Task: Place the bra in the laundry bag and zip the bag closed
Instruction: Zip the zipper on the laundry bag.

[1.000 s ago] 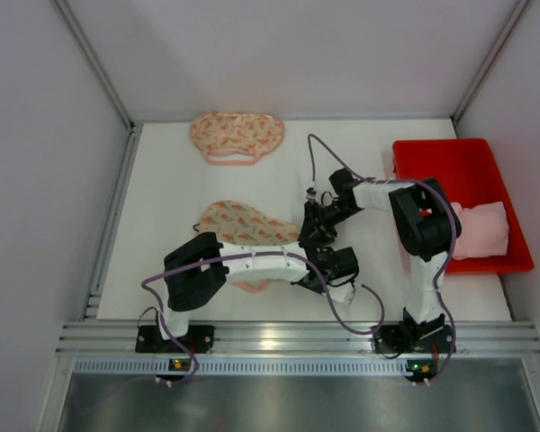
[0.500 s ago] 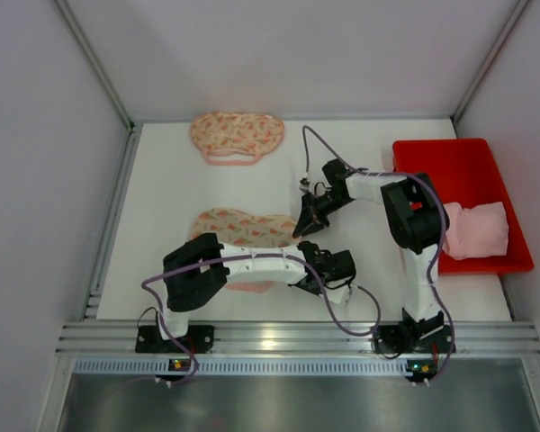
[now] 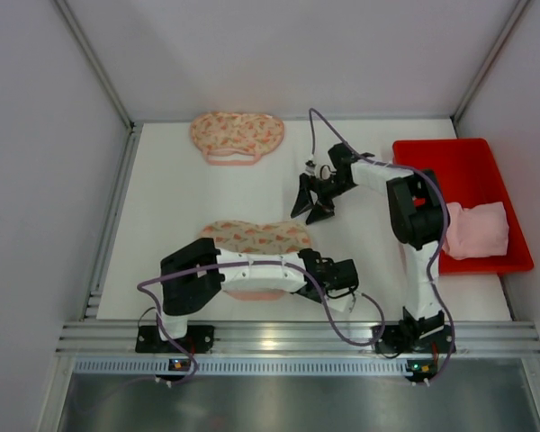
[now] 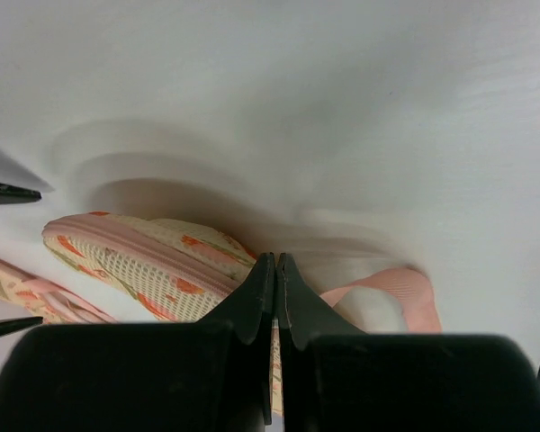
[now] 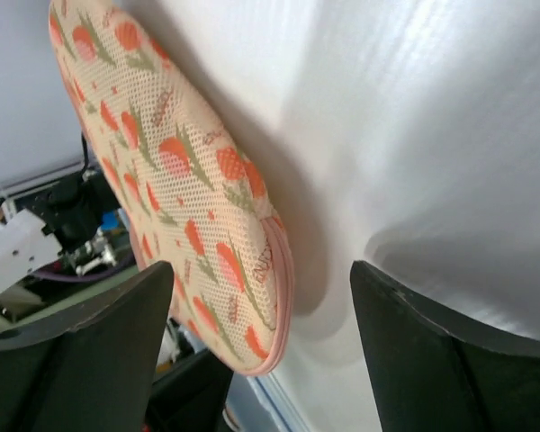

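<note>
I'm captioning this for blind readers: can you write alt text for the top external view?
The left gripper is shut on the end of a floral mesh bag on a white table, and the right gripper hangs open just beyond it. A second floral bag lies at the far edge; a pink garment sits in a red bin at right.

Left end effector (image 4: 275,263) pinched, right one (image 5: 256,270) spread (wide)

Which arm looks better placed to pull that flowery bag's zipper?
Left, probably: the left hand is shut on the flowery bag at its zipper edge, while the right hand hangs open, apart from it.
</note>
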`<state>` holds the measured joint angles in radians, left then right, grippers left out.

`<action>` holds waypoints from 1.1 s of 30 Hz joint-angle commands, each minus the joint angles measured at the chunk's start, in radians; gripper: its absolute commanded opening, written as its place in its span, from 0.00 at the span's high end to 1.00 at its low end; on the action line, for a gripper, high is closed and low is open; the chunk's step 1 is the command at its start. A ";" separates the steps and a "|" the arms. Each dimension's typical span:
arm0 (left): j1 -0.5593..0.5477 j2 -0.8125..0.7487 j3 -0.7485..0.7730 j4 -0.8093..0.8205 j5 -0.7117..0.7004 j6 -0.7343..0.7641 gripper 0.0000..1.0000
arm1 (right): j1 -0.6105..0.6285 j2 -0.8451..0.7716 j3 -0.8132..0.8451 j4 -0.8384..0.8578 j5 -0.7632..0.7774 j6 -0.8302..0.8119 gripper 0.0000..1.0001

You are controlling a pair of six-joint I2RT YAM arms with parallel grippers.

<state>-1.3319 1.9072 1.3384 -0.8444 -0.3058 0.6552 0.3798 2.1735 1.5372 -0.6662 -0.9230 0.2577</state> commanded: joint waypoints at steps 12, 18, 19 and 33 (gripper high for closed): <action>0.079 0.064 0.145 0.028 -0.026 -0.058 1.00 | -0.033 -0.224 -0.285 0.054 -0.046 0.026 0.13; 0.091 0.075 0.162 0.073 -0.053 -0.058 1.00 | 0.031 -0.172 -0.302 0.145 -0.105 0.107 0.21; 0.091 0.073 0.166 0.076 -0.052 -0.058 1.00 | 0.040 -0.163 -0.295 0.152 -0.120 0.115 0.28; 0.034 -0.068 -0.010 0.064 0.051 -0.075 1.00 | -0.010 -0.035 -0.019 -0.001 -0.056 -0.013 1.00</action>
<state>-1.2476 1.9266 1.3727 -0.7780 -0.3344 0.6086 0.4164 2.1044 1.3777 -0.6338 -0.9943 0.3347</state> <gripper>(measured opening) 0.024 0.049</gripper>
